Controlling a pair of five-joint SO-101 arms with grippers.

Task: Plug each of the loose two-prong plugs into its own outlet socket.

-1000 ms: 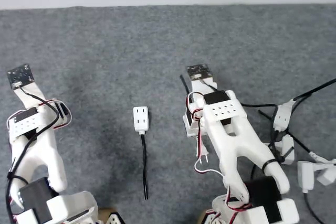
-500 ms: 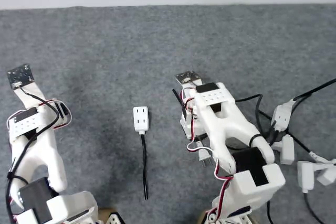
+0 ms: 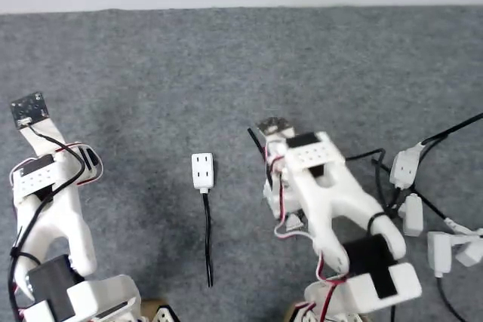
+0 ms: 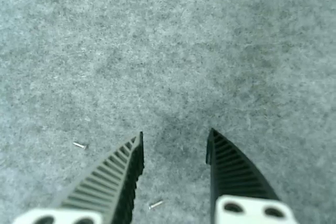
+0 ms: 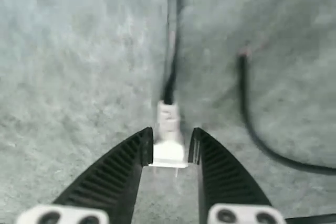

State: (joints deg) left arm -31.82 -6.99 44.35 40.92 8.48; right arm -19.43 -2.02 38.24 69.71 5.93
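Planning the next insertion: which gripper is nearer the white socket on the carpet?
Right. The right gripper, open around a plug, sits close beside the socket; the left gripper is open over carpet, farther off.

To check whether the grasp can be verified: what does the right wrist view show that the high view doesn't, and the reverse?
Right wrist view: the right gripper part open around a white plug, not yet gripping it, its black cord running away over the grey mat. High view: the white outlet block lying free on its short cord, and a cluster of loose plugs with cables near the right edge. Shared: the grey mat.
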